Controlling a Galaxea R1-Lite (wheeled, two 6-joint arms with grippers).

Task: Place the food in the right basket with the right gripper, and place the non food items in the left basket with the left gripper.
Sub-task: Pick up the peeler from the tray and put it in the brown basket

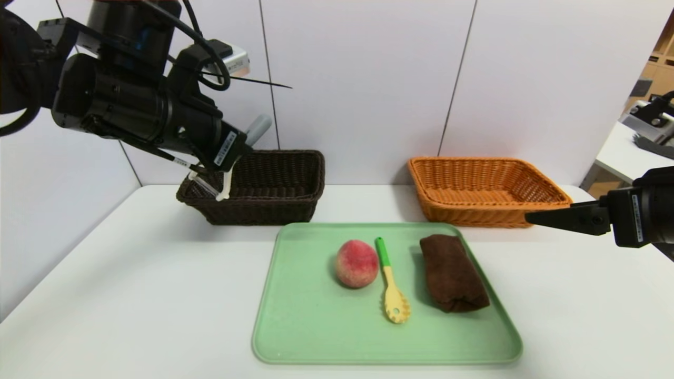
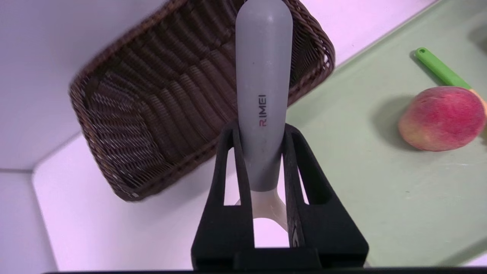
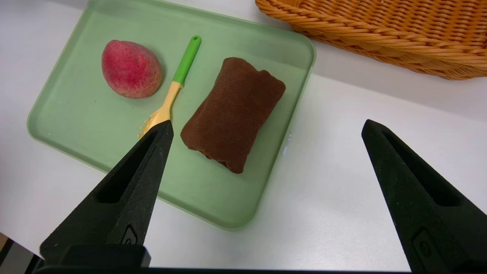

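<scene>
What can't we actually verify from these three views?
- Tool in the left gripper: the left wrist view shows only its grey handle and part of the head; the fingers hide the rest.
- Dark basket: the left arm covers its far-left corner in the head view.
- Orange basket: cut off by the right wrist view's edge.
- Right gripper: the head view shows one finger only.

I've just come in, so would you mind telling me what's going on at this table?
The robot is sorting items from a green tray into two baskets. Its left gripper is shut on a grey-handled peeler, held in the air above the near edge of the dark basket. The right gripper hangs open near the orange basket, which looks empty. A peach, a pasta spoon and a brown cloth lie on the tray.
</scene>
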